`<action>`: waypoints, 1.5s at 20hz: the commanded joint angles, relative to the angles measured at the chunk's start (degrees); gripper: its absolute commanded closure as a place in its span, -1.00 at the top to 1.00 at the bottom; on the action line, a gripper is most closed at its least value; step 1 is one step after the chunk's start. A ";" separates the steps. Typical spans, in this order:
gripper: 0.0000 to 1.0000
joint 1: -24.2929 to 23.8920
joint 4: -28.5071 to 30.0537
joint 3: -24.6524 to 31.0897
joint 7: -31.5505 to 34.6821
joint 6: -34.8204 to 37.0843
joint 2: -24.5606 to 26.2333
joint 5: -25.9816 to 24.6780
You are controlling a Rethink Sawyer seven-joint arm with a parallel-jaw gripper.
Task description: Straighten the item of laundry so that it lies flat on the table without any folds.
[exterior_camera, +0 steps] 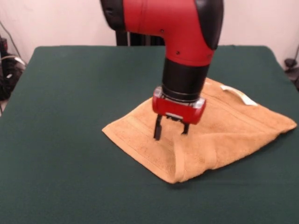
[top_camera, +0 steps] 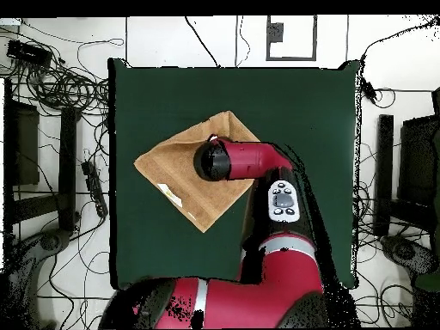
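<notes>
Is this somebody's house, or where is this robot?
It looks more like a robot lab than a house. A big red robot arm reaches over a green table with only an orange towel on it, and tangled cables and dark equipment cover the floor around it.

Front view: scene evenly and softly lit from above; a thin dark shadow is cast under the towel's (exterior_camera: 205, 126) near edge on the table (exterior_camera: 60, 140). Faint sheen is seen on the red arm (exterior_camera: 163, 18) casing. Gripper (exterior_camera: 171, 130) slightly blurred; bkgd soft. Overhead view: table (top_camera: 301, 129) rendered dark, surrounding floor bright, no strong glare.
</notes>
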 commanded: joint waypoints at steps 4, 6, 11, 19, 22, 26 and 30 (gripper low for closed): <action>1.00 -2.79 -7.14 9.69 -9.89 8.71 -2.10 -1.92; 1.00 -3.76 -6.51 11.39 -10.18 7.36 -1.86 -2.24; 1.00 -6.44 -5.11 16.30 -12.65 5.38 -0.84 -2.90; 1.00 -4.85 -1.90 16.45 -6.10 6.52 -2.12 -1.52; 1.00 -3.87 -1.97 14.84 -4.74 7.25 -2.77 -1.83; 1.00 -2.39 -0.76 10.78 -2.34 7.03 -4.91 -2.99; 1.00 -2.44 2.23 8.48 -1.72 6.02 -7.24 -4.30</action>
